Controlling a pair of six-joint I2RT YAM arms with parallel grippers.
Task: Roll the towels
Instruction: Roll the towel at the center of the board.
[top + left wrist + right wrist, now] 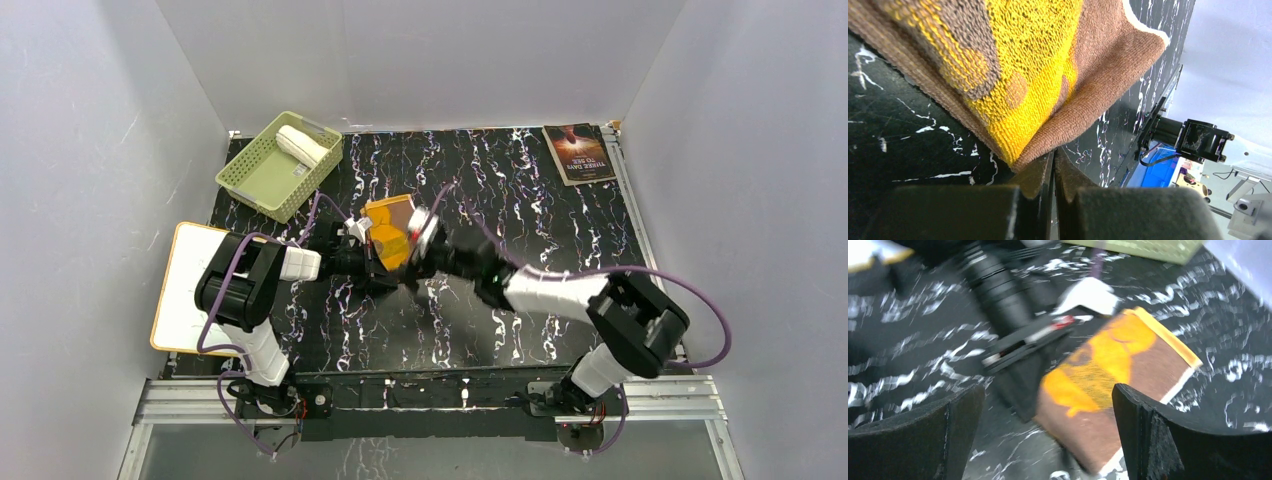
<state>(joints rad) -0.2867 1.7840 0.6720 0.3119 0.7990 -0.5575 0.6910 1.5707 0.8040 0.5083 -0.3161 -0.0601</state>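
Step in hand: rolling the second of two towels. The white towel (300,145) lies already rolled in the single green basket (262,178). The yellow towel (388,232) is at the middle of the counter (520,200), its brown edge pinched in the left pincer (1054,167), jaws pressed together on the cloth. The right pincer (1045,395) hovers over it, spread; the view is blurred, so contact is probably not made. Next move: fold the held edge over and roll tightly. One book (578,152) lies well apart.
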